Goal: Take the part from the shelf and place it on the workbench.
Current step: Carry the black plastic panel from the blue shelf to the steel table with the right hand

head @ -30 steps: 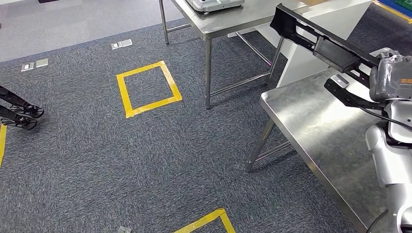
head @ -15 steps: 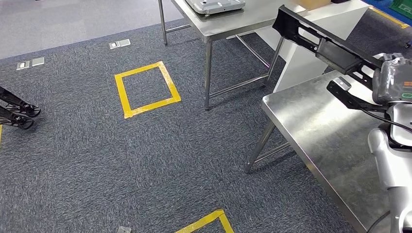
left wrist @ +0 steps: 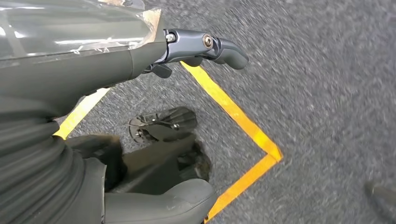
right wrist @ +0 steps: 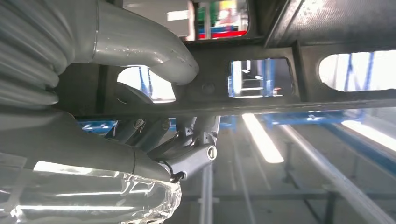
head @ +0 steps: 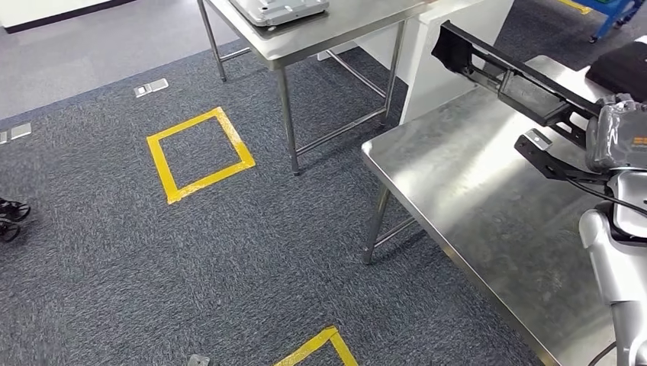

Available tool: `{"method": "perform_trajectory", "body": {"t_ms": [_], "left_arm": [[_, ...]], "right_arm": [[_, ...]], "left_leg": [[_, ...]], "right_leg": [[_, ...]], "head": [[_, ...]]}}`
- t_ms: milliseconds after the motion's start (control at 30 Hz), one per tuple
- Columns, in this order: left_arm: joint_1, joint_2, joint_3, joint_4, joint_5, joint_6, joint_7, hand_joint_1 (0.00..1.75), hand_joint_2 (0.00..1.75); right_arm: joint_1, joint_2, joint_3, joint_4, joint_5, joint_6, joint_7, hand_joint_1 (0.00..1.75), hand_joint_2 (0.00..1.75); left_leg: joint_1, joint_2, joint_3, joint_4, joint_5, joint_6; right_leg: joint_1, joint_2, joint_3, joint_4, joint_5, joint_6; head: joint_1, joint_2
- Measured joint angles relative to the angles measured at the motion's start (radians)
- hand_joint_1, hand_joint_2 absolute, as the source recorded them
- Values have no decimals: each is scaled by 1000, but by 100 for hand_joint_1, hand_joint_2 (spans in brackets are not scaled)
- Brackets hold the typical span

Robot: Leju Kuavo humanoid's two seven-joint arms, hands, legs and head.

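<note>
- Right hand [right wrist: 154, 140] grips a long black part [head: 511, 76], raised above the steel workbench's [head: 473, 198] far edge.
- Left hand [left wrist: 140, 60] hangs over carpet [head: 229, 252], fingers apart, holding nothing.

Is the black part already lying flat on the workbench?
No: in the head view the right hand holds the black part raised above the steel workbench, not resting on it.

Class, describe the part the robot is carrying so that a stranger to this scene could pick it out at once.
Start at the steel workbench on the right of the head view. Above its far side the right hand holds a long black part. It alone is off the ground, a slotted bar slanting up and away from the hand.
</note>
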Motion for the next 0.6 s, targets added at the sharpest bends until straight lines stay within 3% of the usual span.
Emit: {"method": "perform_trajectory", "body": {"t_ms": [67, 100, 133, 233, 300, 367, 400, 467, 533, 600], "left_arm": [[3, 0, 0, 0, 0, 0, 0, 0, 175], [4, 0, 0, 0, 0, 0, 1, 0, 175], [4, 0, 0, 0, 0, 0, 1, 0, 175], [3, 1, 0, 0, 0, 0, 2, 0, 175], [2, 2, 0, 0, -2, 0, 2, 0, 175], [0, 2, 0, 0, -3, 0, 3, 0, 175], [-3, 2, 0, 0, -4, 1, 3, 0, 175], [-6, 0, 0, -1, -5, 2, 2, 0, 175], [-5, -2, 0, -1, -5, 1, 0, 0, 175], [-4, -2, 0, -1, -3, -4, -9, 0, 175]], "right_arm": [[1, 5, 1, 0, 0, 0, 1, 175, 175], [2, 7, 1, 0, 1, 1, 2, 175, 175], [3, 9, 1, 0, 2, 1, 2, 175, 175], [3, 10, 1, 0, 6, 3, 6, 175, 175], [2, 11, 1, 1, 11, 5, 10, 175, 175], [3, 10, 0, 3, 15, 6, 12, 175, 175], [5, 8, -1, 3, 17, 7, 12, 175, 175], [3, 2, -4, 3, 20, 8, 13, 175, 175], [-3, 2, -5, 4, 22, 14, 16, 175, 175], [-6, 4, -4, 6, 25, 26, 19, 175, 175]], "left_leg": [[-2, -32, -55, 110, -49, 4], [-4, -38, -74, 141, -53, 9], [-6, -41, -76, 137, -38, 16], [-17, -78, -4, -22, 53, 45], [-24, -99, 29, -86, 72, 54], [-30, -88, 40, -103, 76, 58], [-30, -77, 48, -117, 82, 60], [-26, -55, 69, -154, 97, 66], [-24, -31, 82, -175, 104, 70], [-21, -5, 85, -176, 101, 68]], "right_leg": [[8, 25, 0, 0, 0, -8], [14, 39, 0, 1, 0, -10], [18, 53, 0, 1, 0, -11], [23, 94, 2, -3, 2, -10], [19, 112, 4, -10, 5, -7], [14, 131, 5, -22, 11, 1], [14, 130, 4, -24, 13, 5], [22, 88, -14, 5, -4, 7], [23, 33, -64, 107, -49, 5], [14, 14, -112, 201, -77, 14]], "head": [[-2, 0], [-2, 0], [-2, 0], [-1, 0], [0, 0], [-2, 0], [-3, 0], [1, 0], [6, 0], [8, 0]]}}
